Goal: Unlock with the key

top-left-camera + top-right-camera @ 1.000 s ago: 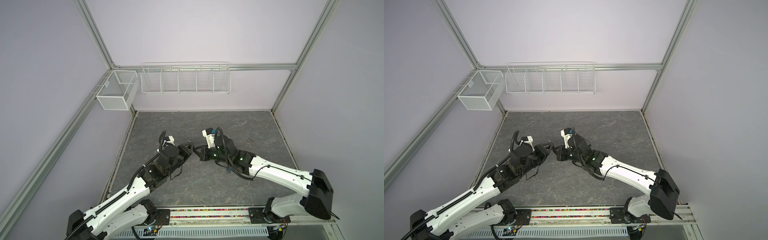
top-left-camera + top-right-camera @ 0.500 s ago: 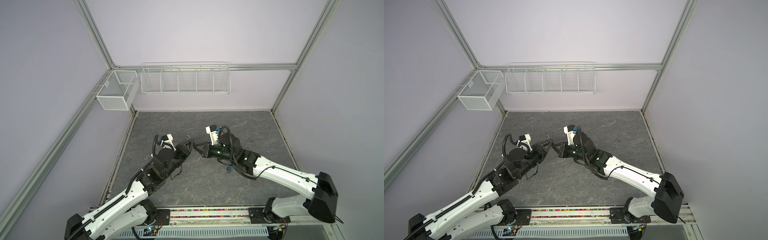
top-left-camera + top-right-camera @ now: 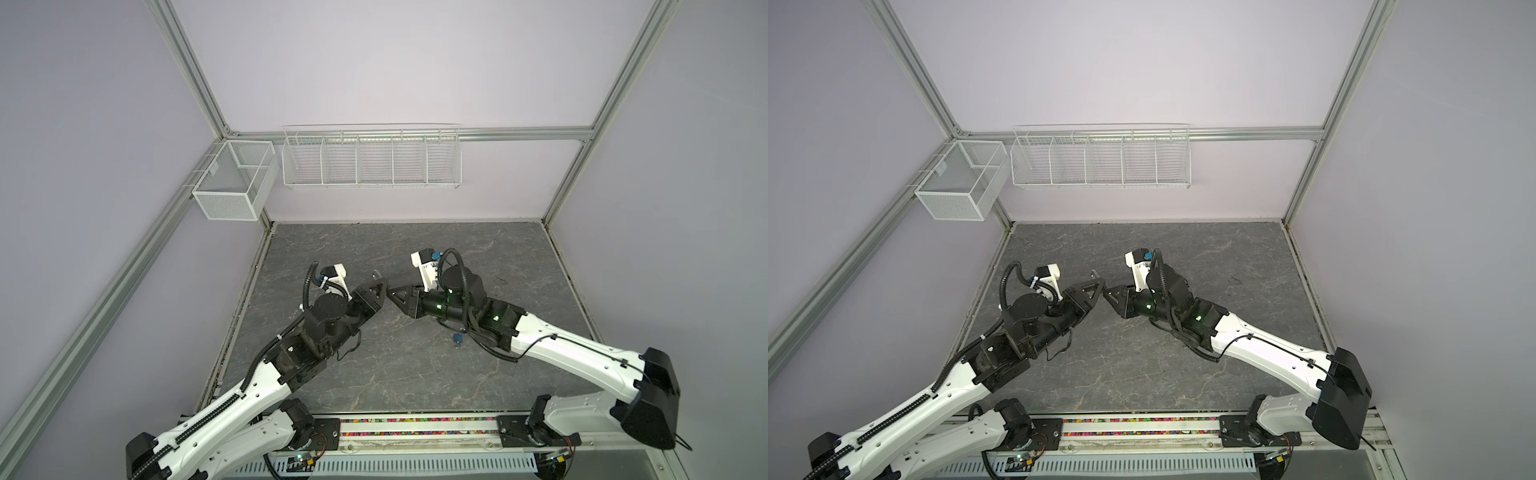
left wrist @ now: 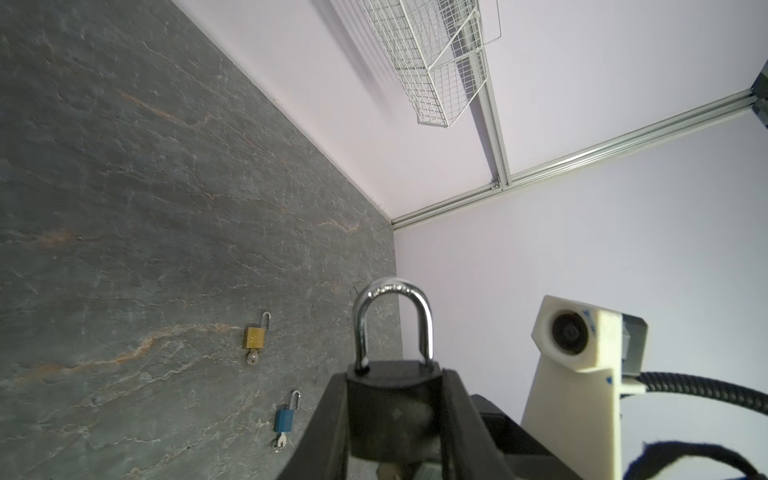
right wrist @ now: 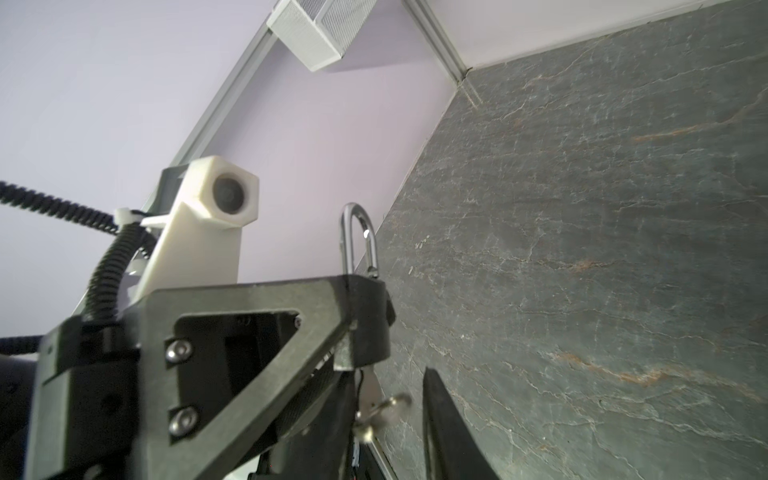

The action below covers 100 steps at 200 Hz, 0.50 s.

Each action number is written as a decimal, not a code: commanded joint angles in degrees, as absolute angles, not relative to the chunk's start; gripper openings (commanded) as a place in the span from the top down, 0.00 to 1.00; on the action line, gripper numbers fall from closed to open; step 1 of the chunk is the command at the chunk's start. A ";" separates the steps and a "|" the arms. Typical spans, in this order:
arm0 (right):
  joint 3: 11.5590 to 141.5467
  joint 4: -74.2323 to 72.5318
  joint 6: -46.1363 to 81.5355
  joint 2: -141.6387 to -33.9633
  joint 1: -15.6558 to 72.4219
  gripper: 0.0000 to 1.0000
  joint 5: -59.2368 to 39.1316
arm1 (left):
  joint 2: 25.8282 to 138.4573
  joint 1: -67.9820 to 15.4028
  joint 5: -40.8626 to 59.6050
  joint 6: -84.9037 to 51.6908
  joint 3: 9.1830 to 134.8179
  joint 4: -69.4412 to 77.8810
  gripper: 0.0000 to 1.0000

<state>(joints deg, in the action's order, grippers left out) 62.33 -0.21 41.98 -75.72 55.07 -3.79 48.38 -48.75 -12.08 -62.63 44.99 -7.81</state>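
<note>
**Both arms meet above the middle of the desk** [image 3: 415,365], their gripper tips almost touching in both top views. The left gripper [image 4: 395,376] is closed on the body of a black padlock [image 4: 392,415], with one finger pressed to each side. The steel shackle [image 4: 392,320] stands clear above the fingertips; whether it is latched cannot be told. In both top views only the shackle shows — the body is hidden between the fingers. The key [image 5: 376,409] hangs at the underside of the padlock. The right wrist view shows it as a blurred silver shape with a ring below it, and how deep it sits cannot be made out. The right gripper [image 3: 397,296] is partly open around the key: one dark finger [image 5: 440,419] stands just beside it without touching, while the other is largely masked by the left gripper's triangular finger. Two further locks lie flat on the desk, near each other in the left wrist view — a gold padlock [image 4: 254,336] and a blue padlock [image 4: 284,419]. A wire basket [image 3: 372,166] and a mesh box [image 3: 232,187] hang from the frame rails.
</note>
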 commanded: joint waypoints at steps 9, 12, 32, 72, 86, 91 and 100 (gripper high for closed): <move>65.63 9.01 35.12 -72.99 54.96 0.55 2.72 | 47.64 -48.87 -20.00 -51.05 49.09 -18.97 1.00; 65.84 9.85 34.61 -72.89 55.01 0.53 3.09 | 47.48 -48.91 -20.54 -50.24 49.19 -19.84 1.00; 68.37 16.56 30.85 -72.75 54.98 0.41 4.75 | 46.31 -48.87 -22.61 -43.88 48.77 -23.38 1.00; 74.71 28.55 25.33 -75.12 55.10 0.30 6.06 | 43.55 -49.29 -18.22 -29.51 42.33 -16.19 1.00; 77.13 32.29 24.38 -76.44 55.45 0.28 6.28 | 43.51 -49.95 -18.24 -27.31 39.51 -12.76 1.00; 77.71 33.33 24.19 -76.85 55.53 0.28 6.45 | 41.82 -50.29 -18.20 -26.29 38.35 -11.40 1.00; 78.61 34.92 24.00 -77.40 55.85 0.26 6.48 | 41.30 -50.82 -17.76 -24.62 36.48 -9.09 1.00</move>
<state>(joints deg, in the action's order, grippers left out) 76.05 26.04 27.66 -75.59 55.24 5.13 43.44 -49.56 -18.76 -34.02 40.38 -15.84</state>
